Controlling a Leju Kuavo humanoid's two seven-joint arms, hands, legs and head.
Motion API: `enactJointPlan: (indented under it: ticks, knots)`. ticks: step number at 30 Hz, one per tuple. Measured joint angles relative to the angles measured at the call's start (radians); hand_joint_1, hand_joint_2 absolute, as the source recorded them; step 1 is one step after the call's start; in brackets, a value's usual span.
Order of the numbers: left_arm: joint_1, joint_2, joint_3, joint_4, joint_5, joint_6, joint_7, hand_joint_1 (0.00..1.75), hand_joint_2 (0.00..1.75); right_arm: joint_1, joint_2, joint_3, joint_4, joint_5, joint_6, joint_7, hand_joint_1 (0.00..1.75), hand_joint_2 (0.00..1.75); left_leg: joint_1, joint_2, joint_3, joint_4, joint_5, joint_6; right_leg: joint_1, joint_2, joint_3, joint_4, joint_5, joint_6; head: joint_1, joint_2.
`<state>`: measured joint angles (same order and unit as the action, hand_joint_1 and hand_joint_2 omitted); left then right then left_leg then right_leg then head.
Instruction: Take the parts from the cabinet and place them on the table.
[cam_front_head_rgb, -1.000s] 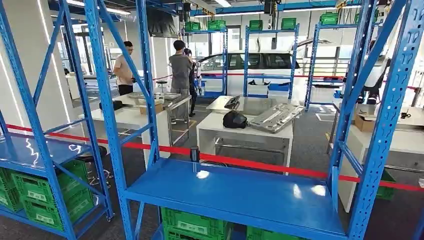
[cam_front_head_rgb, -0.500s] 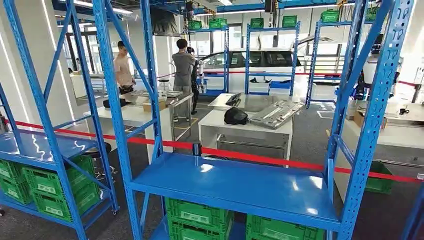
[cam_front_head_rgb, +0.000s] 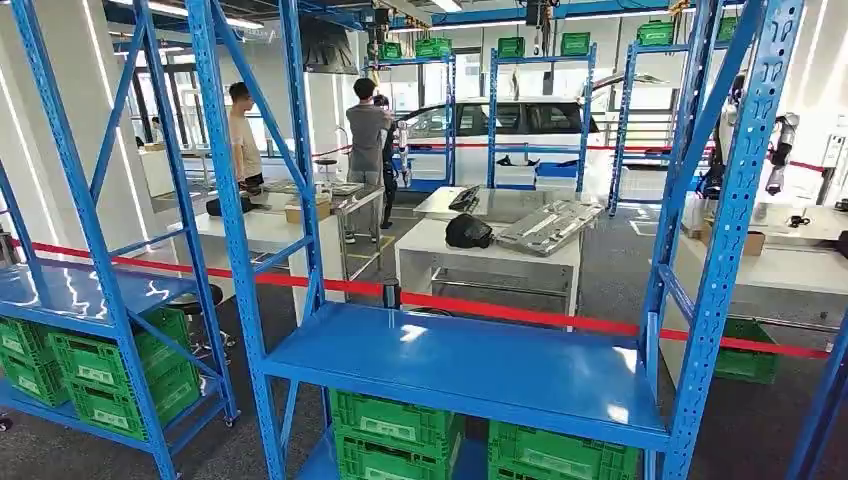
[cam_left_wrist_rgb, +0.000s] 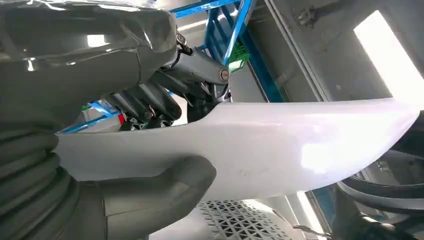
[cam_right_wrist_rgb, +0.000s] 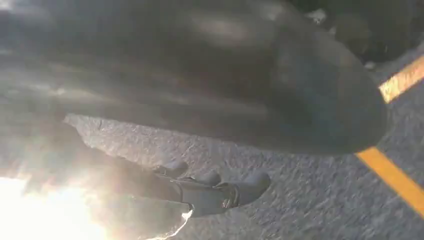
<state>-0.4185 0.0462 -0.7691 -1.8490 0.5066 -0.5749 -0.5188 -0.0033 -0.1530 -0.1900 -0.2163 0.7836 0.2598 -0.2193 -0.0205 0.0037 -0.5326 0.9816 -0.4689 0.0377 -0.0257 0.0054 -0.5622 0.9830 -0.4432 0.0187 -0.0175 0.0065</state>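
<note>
The left hand (cam_left_wrist_rgb: 150, 125) clamps a white part (cam_left_wrist_rgb: 280, 150) between thumb and fingers, most of it jutting beyond the fingers. The right hand (cam_right_wrist_rgb: 200, 192) holds a large, smooth part with a rounded end. Walking past the rack (cam_front_head_rgb: 470, 365), the white part could snag and slip.

Landmark = rack (cam_front_head_rgb: 470, 370), dead ahead. Crates (cam_front_head_rgb: 395, 430) sit under its shelf. Second rack (cam_front_head_rgb: 90, 300) to its left, crates (cam_front_head_rgb: 110, 385) on that one's lower shelf. Rope barrier (cam_front_head_rgb: 520, 313) runs across just behind the rack. Table (cam_front_head_rgb: 490, 255) behind the barrier, carrying a helmet (cam_front_head_rgb: 468, 232) with a panel (cam_front_head_rgb: 550, 226) beside it. Left of that table, another table (cam_front_head_rgb: 270, 230); two people (cam_front_head_rgb: 365, 135) stand behind it. Car (cam_front_head_rgb: 500, 125) and more racks (cam_front_head_rgb: 540, 110) at the far back.
</note>
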Motion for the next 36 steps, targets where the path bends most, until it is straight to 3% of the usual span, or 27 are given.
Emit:
enactJointPlan:
  ticks: [1,2,3,5,6,7,8,10,11,12,13,15,17,18,20,21,22,23,25,26,27,30,31,32,33,34,36]
  knots:
    - [0.000,-0.002,0.002,-0.003,0.000,0.000,0.000,1.75,1.75,0.000,0.002,0.000,0.000,0.000,0.000,0.000,0.00,0.00,0.007,0.001,0.012,-0.023,0.015,0.006,0.006,-0.001,0.001,-0.005,0.001,0.004,0.000,0.000]
    - [-0.002,-0.003,0.001,-0.005,0.000,0.000,0.000,1.75,1.75,0.001,0.002,0.000,0.000,0.000,0.000,0.000,0.00,0.00,0.009,0.005,0.015,-0.039,0.025,0.009,0.003,-0.002,-0.017,0.023,-0.017,0.000,0.001,0.000]
    - [-0.003,-0.005,0.000,-0.005,0.000,0.000,0.000,1.75,1.75,0.001,0.000,0.000,0.000,0.000,0.000,-0.001,0.00,0.00,0.011,0.005,0.011,-0.041,0.031,0.017,0.003,-0.002,-0.044,0.082,-0.051,-0.007,0.003,0.000]
    - [0.002,-0.005,0.000,-0.005,0.000,0.000,0.000,1.75,1.75,0.001,-0.006,0.000,0.000,0.000,0.002,-0.002,0.00,0.00,0.009,0.006,0.002,-0.040,0.033,0.018,0.001,-0.002,-0.124,0.250,-0.120,-0.009,0.006,0.000]
    - [0.004,-0.005,0.000,-0.004,-0.001,-0.002,0.000,1.75,1.75,0.002,-0.008,0.000,0.000,0.000,0.004,-0.003,0.00,0.00,0.009,0.006,-0.002,-0.038,0.035,0.017,0.001,-0.002,-0.155,0.317,-0.140,-0.003,0.006,0.000]
    - [0.004,-0.005,0.000,-0.004,-0.001,-0.002,0.000,1.75,1.75,0.002,-0.008,0.001,0.000,0.001,0.005,-0.003,0.00,0.00,0.010,0.006,-0.004,-0.036,0.035,0.016,0.000,-0.002,-0.161,0.332,-0.139,0.005,0.006,0.000]
    - [0.005,-0.005,0.000,-0.004,-0.001,-0.002,0.000,1.75,1.75,0.003,-0.009,0.001,0.000,0.001,0.006,-0.003,0.00,0.00,0.011,0.006,-0.005,-0.033,0.035,0.015,-0.002,-0.002,-0.138,0.292,-0.117,0.017,0.008,0.000]
    - [0.004,-0.005,0.000,-0.004,-0.001,-0.002,0.000,1.75,1.75,0.000,-0.012,0.001,0.000,0.003,0.008,-0.003,0.00,0.00,0.015,0.005,-0.008,-0.019,0.028,0.005,-0.011,-0.005,-0.039,0.106,-0.044,0.043,0.008,0.000]
    - [0.004,-0.005,0.000,-0.004,-0.004,-0.003,0.000,1.75,1.75,-0.002,-0.013,0.001,0.000,0.003,0.008,-0.003,0.00,0.00,0.014,0.005,-0.015,-0.003,0.020,-0.004,-0.016,-0.008,0.000,0.029,-0.026,0.050,0.008,0.000]
    - [0.003,-0.005,0.000,-0.005,-0.005,-0.003,0.000,1.75,1.75,-0.006,-0.012,0.001,0.000,0.003,0.009,-0.002,0.00,0.00,0.006,0.005,-0.031,0.018,0.011,-0.013,-0.008,-0.002,0.003,0.024,-0.033,0.034,0.011,0.000]
    - [0.003,-0.005,0.000,-0.004,-0.007,-0.003,0.002,1.75,1.75,-0.007,-0.012,0.001,0.000,0.003,0.009,-0.002,0.00,0.00,0.008,0.005,-0.036,0.022,0.011,-0.015,-0.010,0.001,-0.005,0.029,-0.031,0.016,0.005,0.000]
    - [0.003,-0.005,0.001,-0.004,-0.007,-0.003,0.002,1.75,1.75,-0.004,-0.010,0.001,0.000,0.005,0.009,-0.002,0.00,0.00,0.011,0.006,-0.038,0.022,0.015,-0.020,-0.003,0.001,-0.009,0.030,-0.030,0.009,0.003,0.000]
    - [0.002,-0.005,0.000,-0.004,-0.009,-0.004,0.004,1.75,1.75,-0.004,-0.009,0.001,0.000,0.008,0.013,-0.003,0.00,0.00,0.015,0.001,-0.051,0.039,-0.001,-0.029,-0.013,0.000,-0.006,0.028,-0.026,0.000,0.005,0.000]
    - [0.000,-0.005,-0.002,-0.004,-0.013,-0.006,0.009,1.75,1.75,-0.005,-0.010,0.002,0.000,0.009,0.014,-0.005,0.00,0.00,0.017,0.000,-0.070,0.089,-0.034,-0.035,-0.013,-0.002,-0.006,0.028,-0.025,-0.005,0.000,0.000]
    - [-0.001,-0.006,-0.007,-0.004,-0.016,-0.008,0.019,1.75,1.75,-0.004,-0.010,0.005,0.000,0.014,0.015,-0.012,0.00,0.00,0.024,0.000,-0.150,0.255,-0.107,-0.045,-0.011,-0.006,-0.008,0.028,-0.025,-0.010,-0.001,0.000]
    - [-0.001,-0.006,-0.011,-0.002,-0.016,-0.007,0.022,1.75,1.75,-0.002,-0.010,0.007,0.000,0.016,0.015,-0.015,0.00,0.00,0.025,0.000,-0.181,0.316,-0.123,-0.047,-0.010,-0.011,-0.009,0.028,-0.025,-0.010,-0.002,0.000]
    - [-0.001,-0.006,-0.014,0.002,-0.016,-0.006,0.025,1.75,1.75,-0.002,-0.010,0.009,0.000,0.019,0.016,-0.017,0.00,0.00,0.025,0.000,-0.195,0.340,-0.121,-0.046,-0.009,-0.016,-0.008,0.028,-0.025,-0.010,-0.001,0.000]
    - [-0.001,-0.006,-0.017,0.002,-0.018,-0.006,0.028,1.75,1.75,-0.003,-0.010,0.011,0.000,0.020,0.016,-0.019,0.00,0.00,0.025,0.000,-0.184,0.313,-0.097,-0.044,-0.008,-0.022,-0.007,0.028,-0.025,-0.010,-0.002,0.000]
    - [-0.006,-0.007,-0.024,0.002,-0.024,-0.002,0.036,1.75,1.75,-0.004,-0.009,0.015,0.000,0.021,0.016,-0.022,0.00,0.00,0.022,0.010,-0.106,0.155,-0.016,-0.032,-0.005,-0.033,-0.004,0.028,-0.026,-0.010,-0.003,0.000]
    - [-0.013,-0.008,-0.027,0.001,-0.028,0.000,0.039,1.75,1.75,-0.004,-0.008,0.015,0.000,0.021,0.016,-0.023,0.00,0.00,0.016,0.040,-0.061,0.072,0.016,-0.019,-0.004,-0.040,-0.002,0.027,-0.026,-0.010,-0.003,0.000]
    - [-0.021,-0.011,-0.032,0.001,-0.028,0.000,0.041,1.75,1.75,-0.003,-0.006,0.016,0.000,0.021,0.016,-0.024,0.00,0.00,0.005,0.080,-0.043,0.032,0.003,-0.013,0.001,-0.046,-0.003,0.028,-0.027,-0.009,-0.002,0.000]
    - [-0.030,-0.013,-0.042,-0.002,-0.053,0.013,0.057,1.75,1.75,-0.001,-0.005,0.018,0.000,0.026,0.015,-0.026,0.00,0.00,-0.003,0.048,-0.054,0.029,0.007,-0.007,0.002,-0.079,-0.001,0.022,-0.027,0.003,-0.001,0.000]
    - [-0.031,-0.013,-0.046,-0.006,-0.062,0.022,0.067,1.75,1.75,-0.002,-0.005,0.019,0.000,0.027,0.015,-0.027,0.00,0.00,-0.004,0.037,-0.052,0.018,0.015,0.001,0.004,-0.090,0.004,0.017,-0.026,0.009,-0.002,0.000]
    - [-0.031,-0.016,-0.050,-0.011,-0.067,0.027,0.071,1.75,1.75,-0.002,-0.005,0.020,0.000,0.027,0.012,-0.028,0.00,0.00,0.010,0.028,-0.033,-0.001,0.029,0.008,0.002,-0.082,-0.003,0.027,-0.035,0.012,0.000,0.000]
    - [-0.038,-0.017,-0.054,-0.015,-0.068,0.031,0.072,1.75,1.75,0.000,-0.005,0.022,0.000,0.027,0.010,-0.029,0.00,0.00,0.008,0.016,-0.033,-0.006,0.037,0.016,0.002,-0.047,-0.017,0.059,-0.055,0.008,0.000,0.000]
    - [-0.041,-0.020,-0.060,-0.016,-0.070,0.034,0.074,1.75,1.75,0.002,-0.007,0.022,0.001,0.027,0.008,-0.030,0.00,0.00,0.007,0.006,-0.036,-0.006,0.039,0.019,0.001,-0.025,-0.049,0.130,-0.091,0.001,0.003,0.000]
    - [-0.037,-0.021,-0.066,-0.016,-0.072,0.036,0.079,1.75,1.75,0.008,-0.011,0.023,0.002,0.027,0.007,-0.030,0.00,0.00,0.004,-0.019,-0.041,-0.005,0.041,0.022,0.002,-0.009,-0.132,0.303,-0.157,-0.003,0.006,0.000]
